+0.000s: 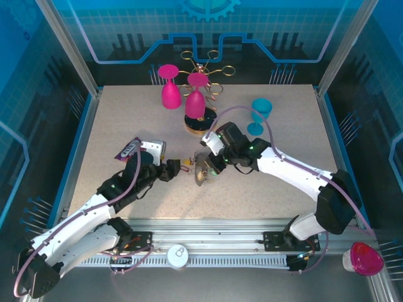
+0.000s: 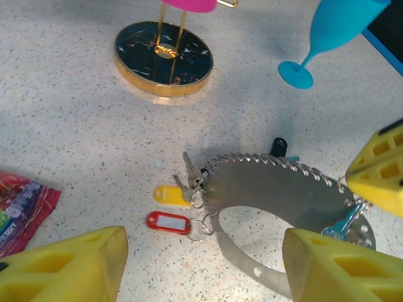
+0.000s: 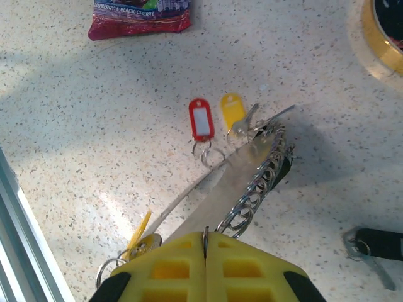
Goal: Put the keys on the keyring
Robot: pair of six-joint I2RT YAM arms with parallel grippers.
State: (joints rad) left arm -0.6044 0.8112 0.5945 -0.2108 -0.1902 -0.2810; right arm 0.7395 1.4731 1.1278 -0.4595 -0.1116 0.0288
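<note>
The keyring point(image 2: 277, 189) is a wide grey metal band edged with small wire rings, tilted up off the table. My right gripper point(image 3: 206, 242) is shut on its edge; its yellow finger point(image 2: 378, 170) shows in the left wrist view. A key with a red tag point(image 2: 167, 222) and one with a yellow tag point(image 2: 171, 195) lie on the table at the band's end, their small rings touching it. My left gripper point(image 2: 208, 258) is open just short of them, with nothing between its fingers. Another yellow tag point(image 3: 138, 229) hangs near the right gripper. A black-tagged key point(image 3: 374, 245) lies apart.
The round black rack base point(image 1: 198, 124) with gold wire loops stands behind the keyring point(image 1: 203, 170), with two pink glasses point(image 1: 170, 88) hanging on the rack and a blue glass point(image 1: 259, 113) to the right. A snack packet point(image 1: 129, 148) lies by the left arm.
</note>
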